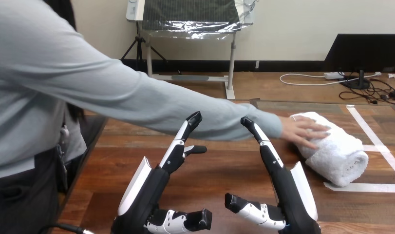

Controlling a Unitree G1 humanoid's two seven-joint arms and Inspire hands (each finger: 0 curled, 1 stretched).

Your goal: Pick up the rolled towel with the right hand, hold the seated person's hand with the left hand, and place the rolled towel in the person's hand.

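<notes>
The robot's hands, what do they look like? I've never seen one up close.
The left hand and the right hand are both black machine parts, each with a smooth white shell along its back. Their fingers are slim and jointed, in alternating black and white segments that end in black tips.

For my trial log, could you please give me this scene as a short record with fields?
rolled towel: lies on the table, at the view's right
person's hand: rests on the rolled towel's left part, arm reaching across from the view's left
left hand: raised, fingers straight, holds nothing
right hand: raised, fingers straight, holds nothing, apart from the rolled towel
task state: rolled towel not yet picked up
</notes>
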